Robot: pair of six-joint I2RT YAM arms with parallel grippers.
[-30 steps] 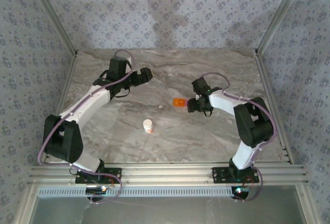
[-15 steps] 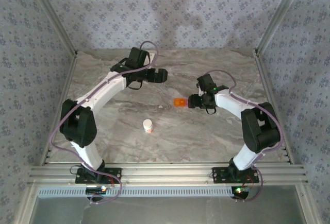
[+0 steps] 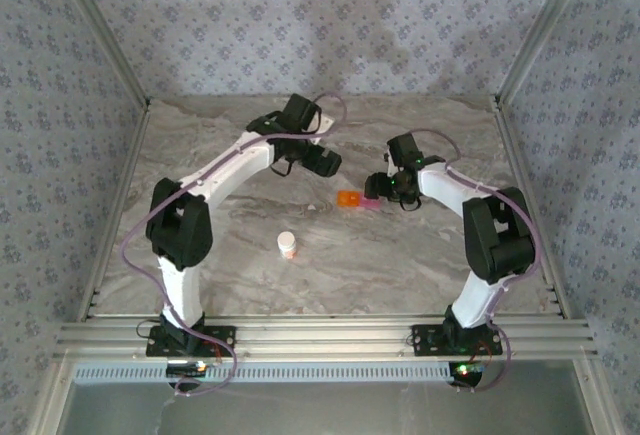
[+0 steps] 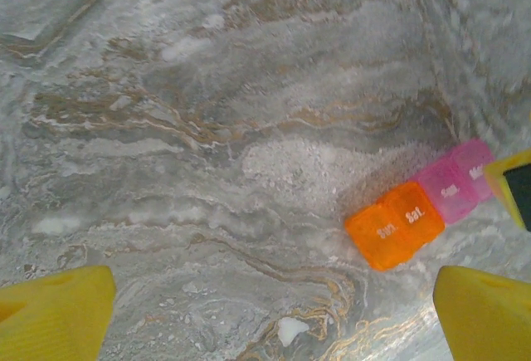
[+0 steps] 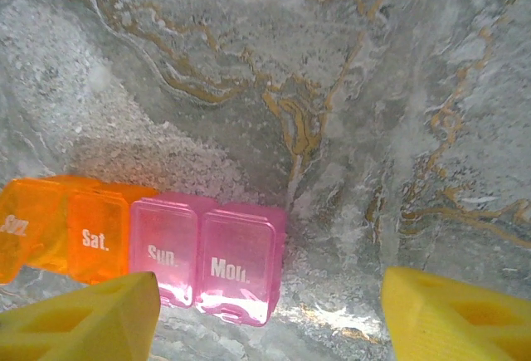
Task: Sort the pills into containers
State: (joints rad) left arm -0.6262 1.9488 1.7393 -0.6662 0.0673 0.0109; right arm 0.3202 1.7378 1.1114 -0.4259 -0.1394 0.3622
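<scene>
Left gripper [image 4: 270, 315] gapes wide and empty; right gripper [image 5: 270, 307] (also open) hangs by containers [image 5: 166, 253]

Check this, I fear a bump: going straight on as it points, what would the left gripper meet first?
Probably bare table; the left gripper is open and the containers lie off to one side of its line, though depth is unclear.

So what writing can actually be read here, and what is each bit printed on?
"Sat." in white, on the orange container.
"Sun." in white, on the pink container, on the lid next to the orange one.
"Mon." in white, on the pink container's other lid.
A second white word at the orange container's far end is too blurred to read.
On the white bottle, any print is too small to read.
</scene>
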